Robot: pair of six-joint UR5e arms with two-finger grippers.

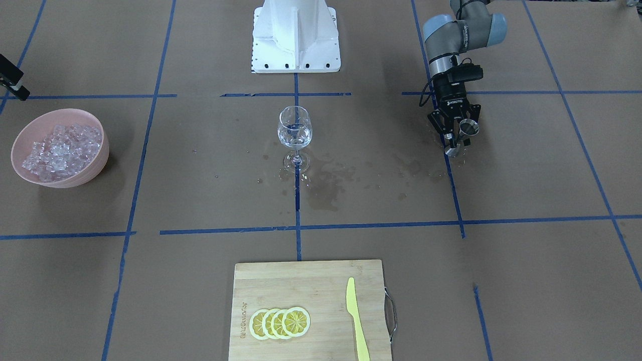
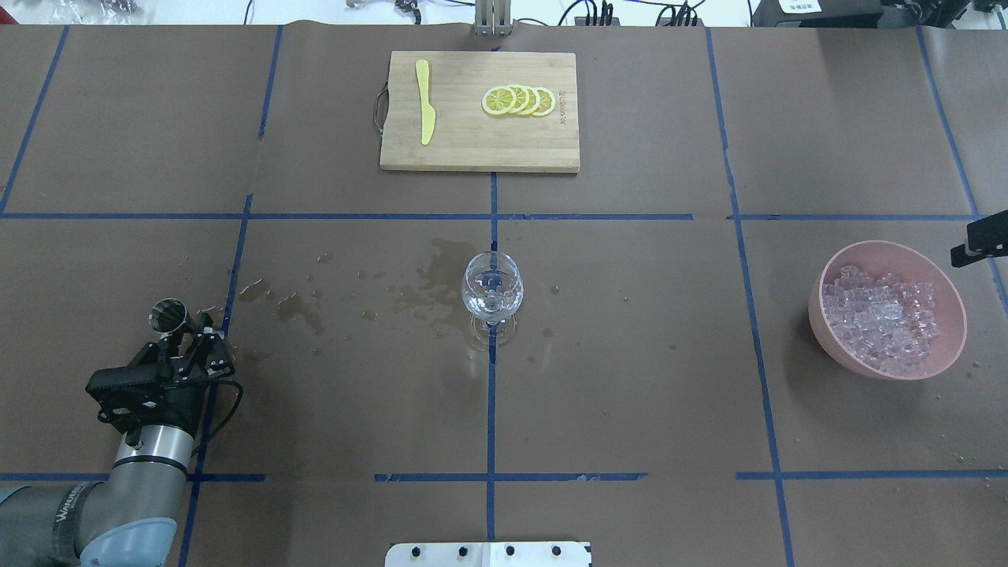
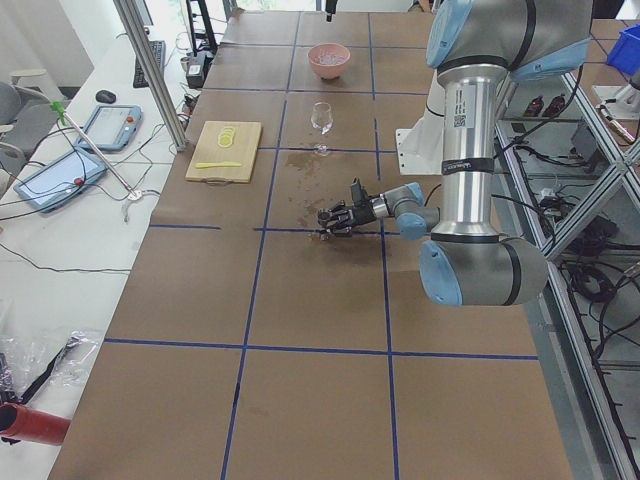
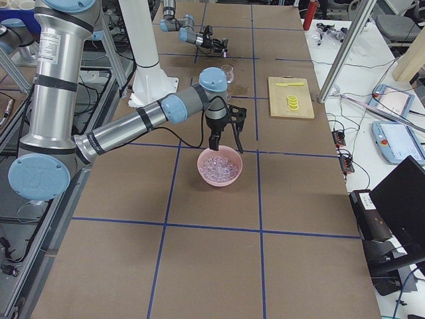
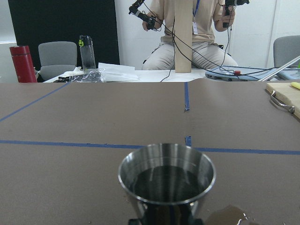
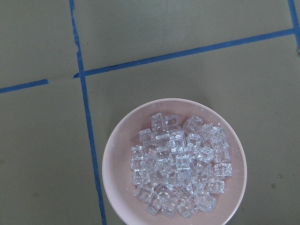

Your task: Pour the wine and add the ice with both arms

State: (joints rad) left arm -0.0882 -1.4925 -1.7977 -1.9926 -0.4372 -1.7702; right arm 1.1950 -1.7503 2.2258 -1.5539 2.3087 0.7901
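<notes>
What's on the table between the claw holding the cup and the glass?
Just wet splash patches on the brown paper between the left claw and wine glass, clearest in the overhead view.

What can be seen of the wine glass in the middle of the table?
The wine glass is clear, seemingly glass, with a rounded bowl, a thin stem and a round foot. It stands upright at the centre of the table, its foot on a blue tape line. A small measure of clear liquid seems to lie low in the bowl. Wet patches darken the surface around and beside the foot. Nothing but the table touches it.
</notes>
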